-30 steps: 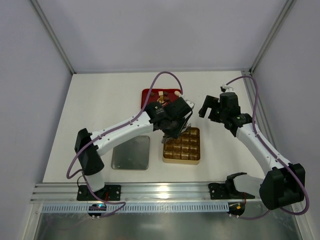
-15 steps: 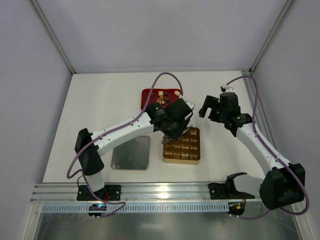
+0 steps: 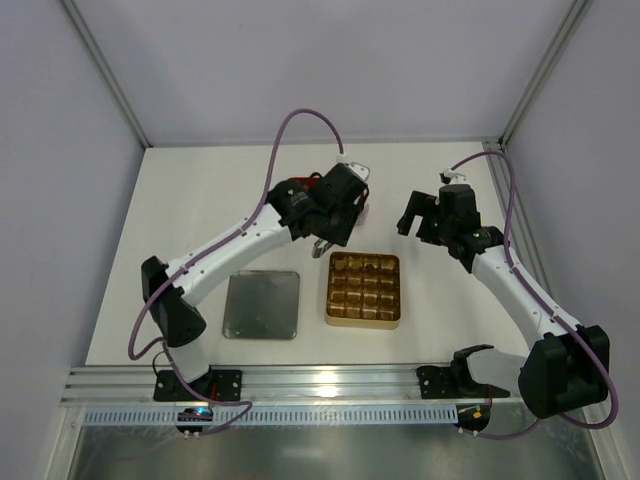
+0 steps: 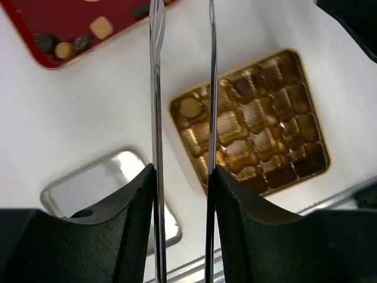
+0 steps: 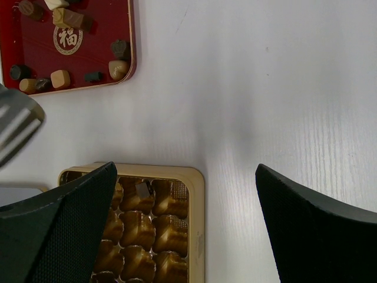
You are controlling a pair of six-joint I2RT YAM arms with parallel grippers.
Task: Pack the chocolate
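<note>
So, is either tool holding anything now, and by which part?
Nothing is held. The left tool stands open with nothing between its thin prongs; the right tool is wide open and empty.

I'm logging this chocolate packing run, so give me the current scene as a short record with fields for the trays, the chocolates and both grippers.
gold tray: grid of square compartments, most look unfilled
packed so far: a round light brown piece and a dark piece
red tray: holds loose chocolates, dark and light brown
metal plate: square, shiny, left of the gold tray
left gripper: open, nothing between its thin fingers
right gripper: open, holding nothing
</note>
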